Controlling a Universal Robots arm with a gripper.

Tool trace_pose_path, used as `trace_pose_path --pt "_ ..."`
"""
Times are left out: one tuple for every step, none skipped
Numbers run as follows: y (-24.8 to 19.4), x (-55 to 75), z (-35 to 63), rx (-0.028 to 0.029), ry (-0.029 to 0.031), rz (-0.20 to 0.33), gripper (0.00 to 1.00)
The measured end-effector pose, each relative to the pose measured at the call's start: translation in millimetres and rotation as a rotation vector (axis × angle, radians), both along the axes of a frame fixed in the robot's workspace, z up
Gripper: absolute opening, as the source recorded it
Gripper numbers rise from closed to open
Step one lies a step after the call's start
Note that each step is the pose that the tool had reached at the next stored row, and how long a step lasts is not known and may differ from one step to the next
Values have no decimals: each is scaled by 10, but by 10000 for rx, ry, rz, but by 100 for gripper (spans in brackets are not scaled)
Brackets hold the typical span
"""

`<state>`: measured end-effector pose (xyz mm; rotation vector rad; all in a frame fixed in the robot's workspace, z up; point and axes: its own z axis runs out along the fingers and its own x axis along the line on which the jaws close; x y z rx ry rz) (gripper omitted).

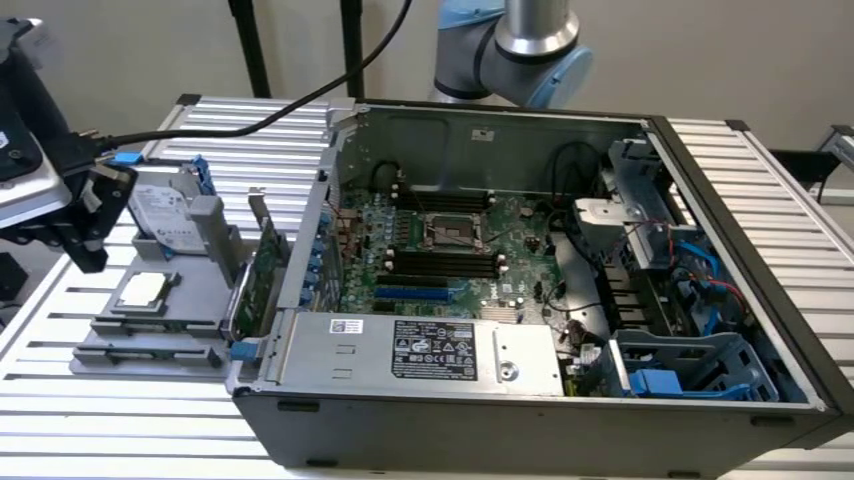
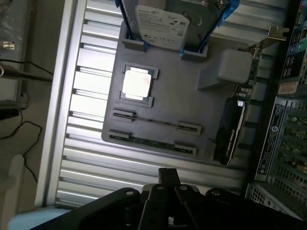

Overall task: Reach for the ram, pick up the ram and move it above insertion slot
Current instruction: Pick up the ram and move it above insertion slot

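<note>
— Where is the ram?

— The ram [image 2: 149, 140] stands on its long edge in the grey tray [image 2: 192, 103]. It runs along the tray's edge opposite the hard drive [image 2: 160, 21], with each end in a small clip. A second thin strip lies parallel just beside it, nearer the tray's middle. A square processor [image 2: 139, 82] sits between that strip and the hard drive.

— And the gripper?

— The gripper [image 2: 168, 178] hangs over the slatted worktop [image 2: 91, 158], just outside that same tray edge. It is near the ram but apart from it. Its grip is closed, with nothing in it.

— Where does the tray sit?

— On the worktop towards the exterior view's left edge, just beside the computer case [image 1: 534, 420], which has its side off. A tall green card [image 1: 260, 265] stands upright at the tray's edge next to the case.

— The slots?

— The long black slots [image 1: 441, 262] lie on the board inside the case, well apart from the ram and the gripper.
</note>
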<state>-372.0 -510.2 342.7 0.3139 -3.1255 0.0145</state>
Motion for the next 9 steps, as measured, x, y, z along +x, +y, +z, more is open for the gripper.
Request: trace_pose_path --pt "0 0 -6 0 -1 180 11" --pt "0 0 -12 1 -1 370 11" --pt "0 0 -17 1 0 551 11" --pt "0 0 -22 0 0 730 11" --pt "0 0 -27 0 0 910 11" --pt "0 0 -33 0 -1 1090 11" --pt "0 0 -38 1 0 1281 11" --pt "0 0 -44 1 -1 1461 11" --pt "0 0 -48 0 0 1640 11"
